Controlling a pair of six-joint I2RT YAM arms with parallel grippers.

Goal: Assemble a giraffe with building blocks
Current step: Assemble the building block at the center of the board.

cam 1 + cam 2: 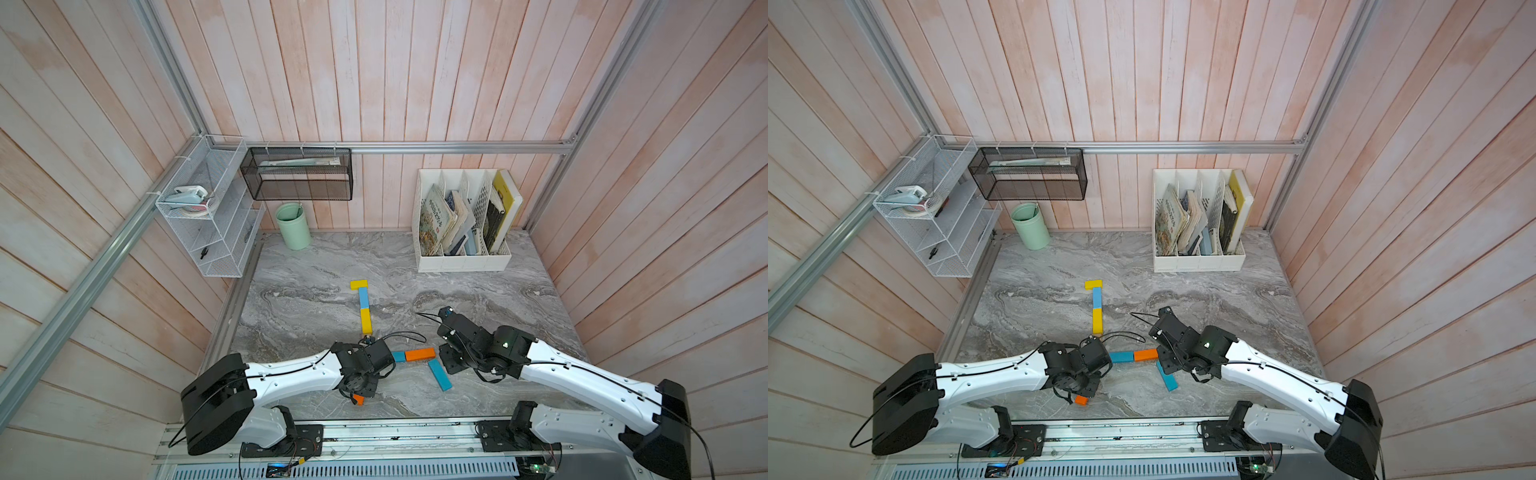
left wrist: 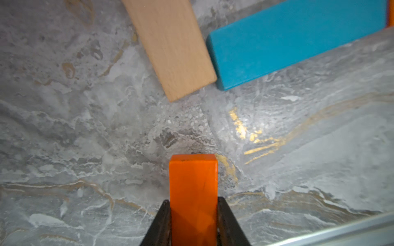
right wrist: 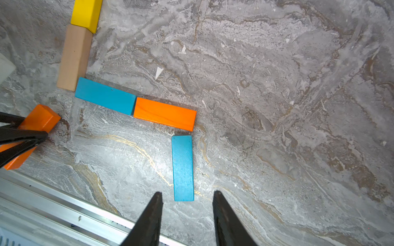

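Note:
The giraffe lies flat on the marble table. Its yellow head (image 1: 358,284), blue block (image 1: 363,298) and yellow block (image 1: 366,321) form the neck, with a tan block (image 3: 73,57) below them. A blue block (image 3: 105,99) and an orange block (image 3: 165,116) make the back. A blue leg (image 3: 183,168) slants down from the orange end. My left gripper (image 2: 193,200) is shut on a second orange block (image 2: 193,181), near the tan block's end (image 2: 170,46). My right gripper (image 3: 186,193) is open, its tips either side of the blue leg's near end without touching it.
A green cup (image 1: 293,226) and a white file holder (image 1: 461,262) with books stand at the back wall. A white wire rack (image 1: 208,208) and a black mesh basket (image 1: 299,174) hang at the back left. A metal rail (image 1: 374,432) runs along the table's front edge.

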